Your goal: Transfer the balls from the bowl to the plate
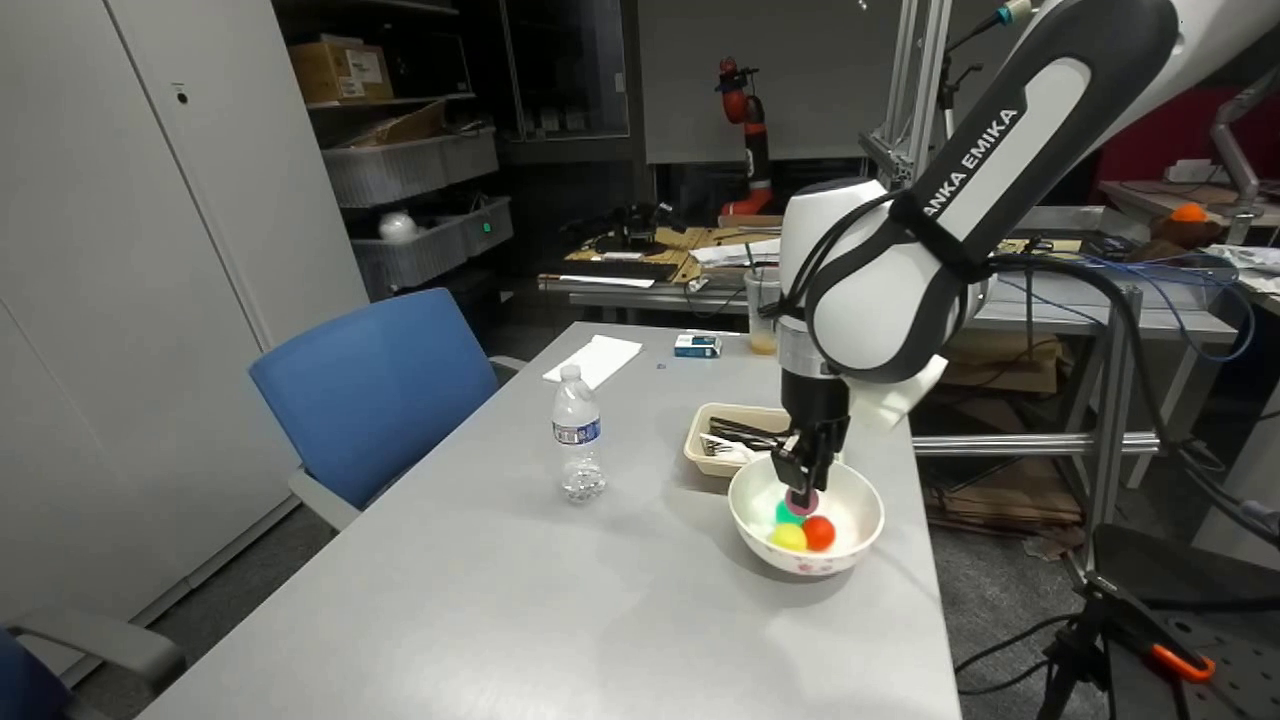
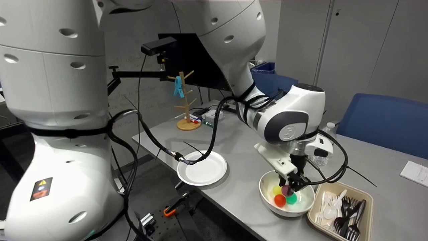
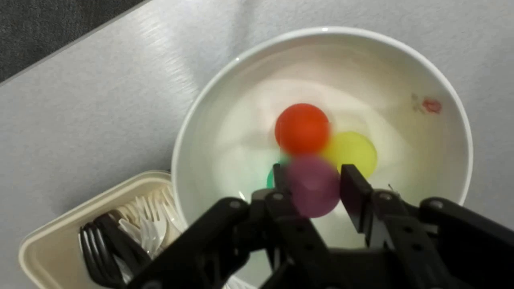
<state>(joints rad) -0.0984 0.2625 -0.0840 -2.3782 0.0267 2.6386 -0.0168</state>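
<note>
All three views agree on the white bowl (image 3: 425, 152), which stands on the table under my gripper (image 3: 312, 176). Its fingers are shut on a purple ball (image 3: 315, 192), pressed between both pads and raised a little over the other balls, inside the bowl's rim. On the bowl's floor lie a red ball (image 3: 302, 126), a yellow ball (image 3: 359, 154) and a green ball (image 2: 292, 199); in the wrist view the left finger and the purple ball hide most of the green one. A white plate (image 2: 202, 170) lies bare near the table edge, closer to the robot's base.
Against the bowl's side sits a beige tray (image 2: 367, 214) of plastic cutlery. A clear water bottle (image 1: 577, 440) stands upright beyond it. A wooden stand (image 2: 189, 125) is behind the plate, and the arm's black cable (image 2: 214, 140) hangs over the plate's edge.
</note>
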